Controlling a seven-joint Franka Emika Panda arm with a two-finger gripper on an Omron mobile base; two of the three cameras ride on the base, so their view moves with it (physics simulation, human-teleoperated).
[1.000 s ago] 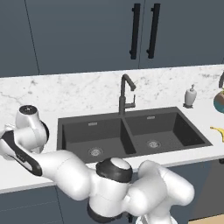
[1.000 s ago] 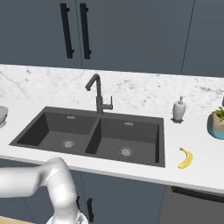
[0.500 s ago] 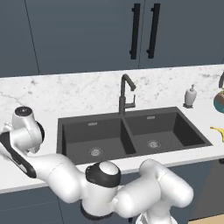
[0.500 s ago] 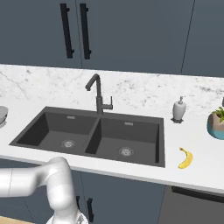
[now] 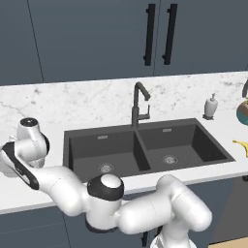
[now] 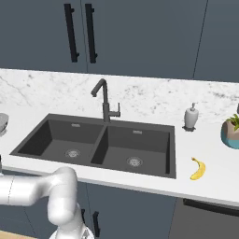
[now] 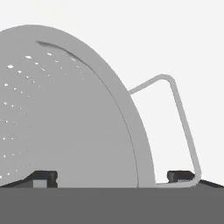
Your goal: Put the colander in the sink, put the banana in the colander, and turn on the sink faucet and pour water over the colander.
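Both base views look down on the sink; hand view hugs the colander

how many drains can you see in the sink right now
2. One silver drain sits in the floor of the left basin of the sink, and the other drain in the floor of the right basin, either side of the centre divider. Neither is covered.

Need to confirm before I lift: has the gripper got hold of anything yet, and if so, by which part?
Nothing is held yet. In the hand view the gripper is open, its fingertips straddling the colander rim beside the side handle, without clamping it.
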